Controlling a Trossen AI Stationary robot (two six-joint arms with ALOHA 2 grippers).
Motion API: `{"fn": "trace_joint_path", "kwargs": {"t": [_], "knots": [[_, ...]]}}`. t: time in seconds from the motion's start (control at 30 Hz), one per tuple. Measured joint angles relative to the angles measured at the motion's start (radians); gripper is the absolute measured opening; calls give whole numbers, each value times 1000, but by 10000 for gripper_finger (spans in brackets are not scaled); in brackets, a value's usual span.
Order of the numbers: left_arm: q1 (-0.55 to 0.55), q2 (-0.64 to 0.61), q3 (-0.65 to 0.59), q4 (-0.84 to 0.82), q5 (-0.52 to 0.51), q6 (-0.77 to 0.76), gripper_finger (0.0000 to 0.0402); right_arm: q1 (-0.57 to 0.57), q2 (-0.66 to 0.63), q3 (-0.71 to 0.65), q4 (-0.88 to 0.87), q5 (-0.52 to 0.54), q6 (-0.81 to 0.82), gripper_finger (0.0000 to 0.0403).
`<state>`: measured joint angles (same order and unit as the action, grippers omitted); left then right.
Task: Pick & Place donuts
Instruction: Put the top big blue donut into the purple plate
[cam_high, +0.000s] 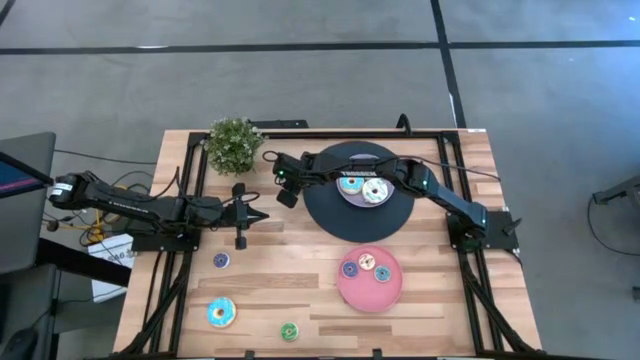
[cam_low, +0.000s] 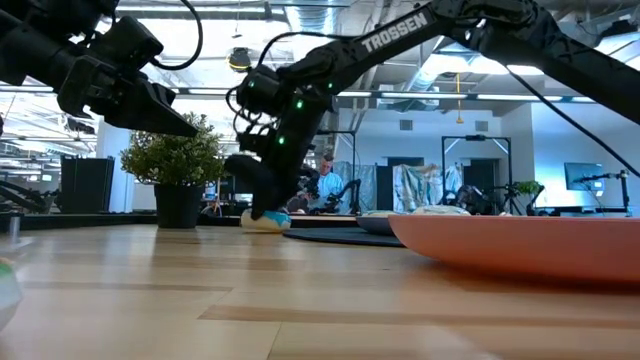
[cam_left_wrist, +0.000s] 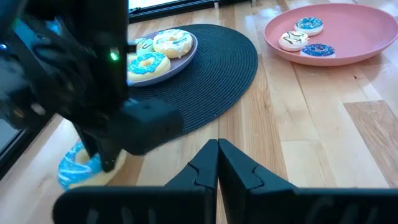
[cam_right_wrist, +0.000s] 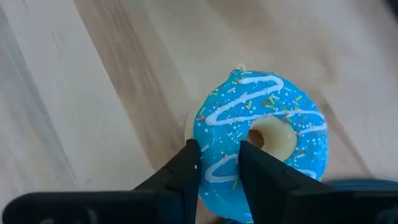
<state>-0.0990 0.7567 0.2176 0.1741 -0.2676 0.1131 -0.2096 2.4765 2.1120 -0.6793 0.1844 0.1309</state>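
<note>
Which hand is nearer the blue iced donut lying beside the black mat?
Right. The right hand is down on the blue iced donut, fingers around its rim. The left hand hovers apart from it, fingers shut, nearer the table's left side.

A blue-iced donut (cam_right_wrist: 261, 155) with white drizzle and sprinkles lies on the pale wooden table (cam_right_wrist: 93, 93). The right gripper (cam_right_wrist: 219, 163) is down at it, its two dark fingers (cam_right_wrist: 186, 168) close together on the icing's near edge.
</note>
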Motion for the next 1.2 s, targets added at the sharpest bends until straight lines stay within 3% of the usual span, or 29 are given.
{"fn": "trace_joint_path", "kwargs": {"t": [0.17, 0.4, 0.53, 0.73, 0.87, 1.03, 1.2], "knots": [[0, 0, 0, 0, 0, 0, 0, 0, -80, 0, -72, 26, 3, 98], [0, 0, 0, -1, 0, -5, 0, 28, -217, -48, -347, 239, 96, 98], [0, 0, 0, -4, 0, -5, 0, 47, -360, -273, -352, 287, 150, 98], [0, 0, 0, -4, 0, -21, 0, 65, -708, -808, -109, 289, 298, 98], [0, 0, 0, 4, 0, -22, 0, 50, -920, -1078, 74, 286, 340, 98], [0, 0, 0, 25, 0, -22, 0, -12, -1055, -1229, 213, 256, 325, 98], [0, 0, 0, 31, 0, -21, 0, -81, -1056, -1253, 265, 218, 254, 98]]}}
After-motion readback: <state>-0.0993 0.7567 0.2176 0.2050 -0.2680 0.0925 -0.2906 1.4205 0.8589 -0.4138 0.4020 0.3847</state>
